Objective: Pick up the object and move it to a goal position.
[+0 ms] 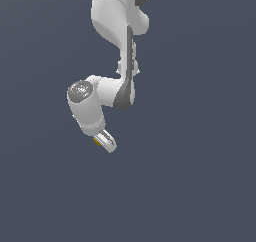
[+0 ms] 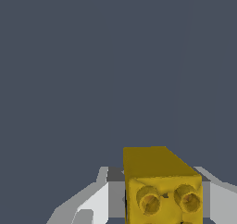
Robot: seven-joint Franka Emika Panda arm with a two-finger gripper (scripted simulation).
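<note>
The object [image 2: 159, 186] is a yellow-orange block with round studs on its near face. In the wrist view it sits between the white fingers [image 2: 95, 202] of my gripper [image 2: 158, 197], whose dark pads press against its sides. In the exterior view only a small yellow sliver of the object [image 1: 96, 141] shows beside the gripper [image 1: 106, 142], which hangs at the end of the bent white arm. The gripper is shut on the object.
A plain dark grey-blue surface fills both views. The white arm [image 1: 117, 31] comes down from the upper middle of the exterior view. No other objects or edges show.
</note>
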